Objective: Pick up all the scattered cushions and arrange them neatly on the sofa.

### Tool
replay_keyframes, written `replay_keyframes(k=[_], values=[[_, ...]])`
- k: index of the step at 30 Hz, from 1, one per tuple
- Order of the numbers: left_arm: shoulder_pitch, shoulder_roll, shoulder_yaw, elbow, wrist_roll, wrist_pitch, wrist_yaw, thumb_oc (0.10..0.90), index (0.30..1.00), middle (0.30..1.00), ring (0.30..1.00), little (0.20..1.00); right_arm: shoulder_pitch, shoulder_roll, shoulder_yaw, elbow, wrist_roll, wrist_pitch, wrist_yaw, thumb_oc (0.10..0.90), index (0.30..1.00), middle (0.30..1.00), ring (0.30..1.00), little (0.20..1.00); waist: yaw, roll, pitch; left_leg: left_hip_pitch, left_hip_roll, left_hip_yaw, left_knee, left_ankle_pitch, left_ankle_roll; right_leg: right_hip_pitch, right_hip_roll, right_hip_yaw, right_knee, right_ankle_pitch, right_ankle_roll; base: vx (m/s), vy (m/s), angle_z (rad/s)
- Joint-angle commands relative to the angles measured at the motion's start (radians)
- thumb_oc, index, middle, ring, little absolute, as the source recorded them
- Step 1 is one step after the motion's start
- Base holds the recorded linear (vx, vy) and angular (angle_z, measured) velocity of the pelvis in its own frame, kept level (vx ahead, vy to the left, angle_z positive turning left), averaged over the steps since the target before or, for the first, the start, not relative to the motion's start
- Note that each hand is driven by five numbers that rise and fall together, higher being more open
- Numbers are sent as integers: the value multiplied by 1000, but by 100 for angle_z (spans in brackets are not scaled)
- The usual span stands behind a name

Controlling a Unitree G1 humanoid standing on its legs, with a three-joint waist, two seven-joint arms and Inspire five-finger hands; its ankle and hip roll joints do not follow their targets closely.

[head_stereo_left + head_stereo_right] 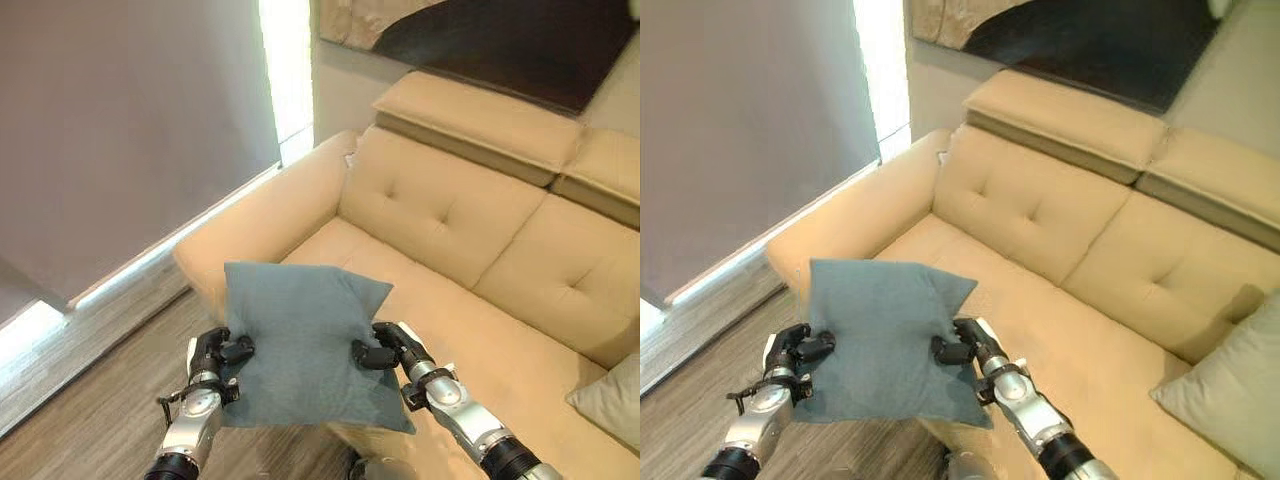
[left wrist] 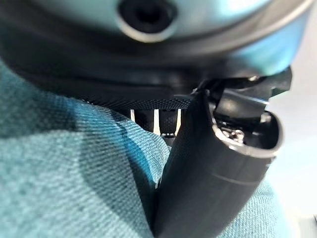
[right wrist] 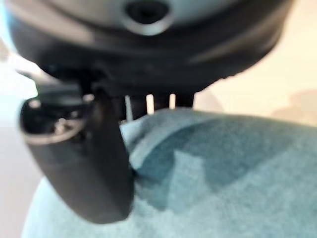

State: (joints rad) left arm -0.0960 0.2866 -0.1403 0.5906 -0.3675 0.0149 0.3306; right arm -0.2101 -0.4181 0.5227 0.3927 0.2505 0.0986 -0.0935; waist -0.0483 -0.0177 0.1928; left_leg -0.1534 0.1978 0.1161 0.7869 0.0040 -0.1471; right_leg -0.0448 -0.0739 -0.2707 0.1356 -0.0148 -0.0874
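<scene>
While above sofa point(image 1: 440, 215) | both hands pinch teal cushion point(image 1: 295, 340)

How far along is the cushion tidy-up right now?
Done: one pale cushion already sits at the right end of the sofa. In hand: the blue cushion is pinched at its sides by the left hand and right hand, held at the sofa's front edge by the armrest. Left: setting it on the seat; any other stray cushions can't be judged from here.
</scene>
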Motion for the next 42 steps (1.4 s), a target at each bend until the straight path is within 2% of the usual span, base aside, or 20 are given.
replay_keyframes(k=[1,2,4,5,6,7,8,10,12,18,24,29,30,31,32,33,34,36,41,42], values=[[-123,-3,-43,-132,15,-130,-10,400,300,300,300,300,-113,105,41,-173,40,-140,33,400,300,300,300,300,6,-14,-48,4,-18,42,-32,2,52,67,-15,56,-21,-123,67,303,183,-58],[-118,0,-41,-138,18,-130,-8,400,300,300,300,300,-112,99,40,-180,34,-141,37,400,300,300,300,300,13,-6,-47,1,-13,26,-128,-2,61,73,-10,79,-16,-130,77,326,255,-63],[-105,14,-25,-148,11,-139,-1,400,300,300,300,300,-123,83,40,-188,12,-147,51,400,300,300,300,300,36,23,-44,9,17,-52,-454,26,59,90,4,143,7,-164,105,469,369,-74],[-94,22,-4,-164,1,-154,13,400,300,300,300,300,-139,79,42,-184,-7,-158,57,400,300,300,300,300,67,49,-40,10,26,-199,-657,99,34,117,22,214,18,-192,118,403,291,-108],[-95,22,-4,-164,1,-154,13,400,300,300,300,300,-139,79,42,-183,-7,-158,57,400,300,300,300,300,67,50,-41,12,27,-199,-664,105,33,116,24,214,16,-188,117,385,209,-127],[-108,28,0,-166,9,-160,19,400,300,300,300,300,-149,74,36,-177,-20,-164,61,400,300,300,300,300,75,56,-42,-10,23,-257,-713,119,21,125,30,244,13,-192,121,310,132,-149],[-156,49,-16,-162,34,-171,10,400,300,300,300,300,-164,58,36,-165,-45,-165,69,400,300,300,300,300,70,68,-49,14,37,-260,-773,129,-2,151,27,271,13,-213,139,317,134,-120],[-186,63,-24,-159,55,-172,3,400,300,300,300,300,-172,45,25,-159,-55,-164,66,400,300,300,300,300,67,76,-53,18,35,-253,-762,136,-12,165,19,281,6,-213,149,260,164,-48],[-215,110,-16,-181,118,-170,-4,400,300,300,300,300,-173,5,-27,-196,-106,-175,61,400,300,300,300,300,45,97,-88,60,14,-246,-795,108,-18,162,-9,320,-22,-193,175,432,315,-50],[-325,145,-65,-149,109,-172,-24,400,300,300,300,300,-160,-45,-121,-223,-149,-169,14,400,300,300,300,300,18,100,-121,126,-12,-134,-822,75,1,144,-73,359,-63,-150,222,206,148,-43],[-441,158,-127,-132,144,-171,-38,400,300,300,300,300,-225,-74,-167,-216,-196,-185,-48,400,300,300,300,300,-13,103,-123,131,-42,-118,-816,36,28,130,-100,375,-89,-138,241,118,66,-4],[-623,175,-185,-90,119,-203,-2,400,300,300,300,300,-408,-93,-159,-141,-183,-195,-131,400,300,300,300,300,-29,113,-103,89,-63,-88,-826,32,36,65,-124,393,-102,-110,259,-23,69,-13],[-725,178,-202,-52,88,-222,34,400,300,300,300,300,-514,-103,-142,-94,-190,-198,-184,400,300,300,300,300,-38,118,-76,49,-71,-79,-836,38,37,10,-130,402,-105,-97,268,-143,78,-25],[-731,179,-202,-48,87,-224,34,400,300,300,300,300,-520,-103,-141,-90,-189,-200,-184,400,300,300,300,300,-37,119,-77,45,-71,-78,-835,39,37,4,-129,404,-103,-97,268,-201,77,-29],[-792,187,-220,-14,86,-230,50,400,300,300,300,300,-573,-110,-136,-54,-178,-204,-210,400,300,300,300,300,-40,121,-64,19,-72,-76,-838,43,37,-34,-131,410,-99,-87,270,-175,85,-26],[-891,210,-234,42,64,-243,91,400,300,300,300,300,-694,-126,-116,14,-167,-205,-257,400,300,300,300,300,-44,126,-40,-23,-78,-66,-854,55,38,-95,-132,417,-95,-66,278,-176,85,-30],[-899,211,-234,47,62,-245,90,400,300,300,300,300,-704,-126,-114,20,-166,-207,-258,400,300,300,300,300,-43,127,-40,-28,-78,-64,-853,56,38,-102,-132,420,-93,-66,278,-151,94,-22],[-1045,236,-276,164,40,-258,124,400,300,300,300,300,-870,-159,-79,140,-147,-206,-315,400,300,300,300,300,-42,131,-12,-87,-82,-52,-854,74,30,-163,-141,413,-94,-40,291,-54,59,-12],[-1202,259,-319,309,-13,-276,123,400,300,300,300,300,-1063,-187,-18,291,-112,-212,-370,400,300,300,300,300,-38,139,37,-138,-100,-48,-835,80,31,-203,-156,414,-79,-29,305,5,74,-6],[-1258,264,-336,353,-40,-281,123,400,300,300,300,300,-1119,-187,-11,335,-72,-216,-380,400,300,300,300,300,-40,149,55,-157,-109,-43,-830,80,30,-217,-169,409,-76,-21,314,25,88,-4]])
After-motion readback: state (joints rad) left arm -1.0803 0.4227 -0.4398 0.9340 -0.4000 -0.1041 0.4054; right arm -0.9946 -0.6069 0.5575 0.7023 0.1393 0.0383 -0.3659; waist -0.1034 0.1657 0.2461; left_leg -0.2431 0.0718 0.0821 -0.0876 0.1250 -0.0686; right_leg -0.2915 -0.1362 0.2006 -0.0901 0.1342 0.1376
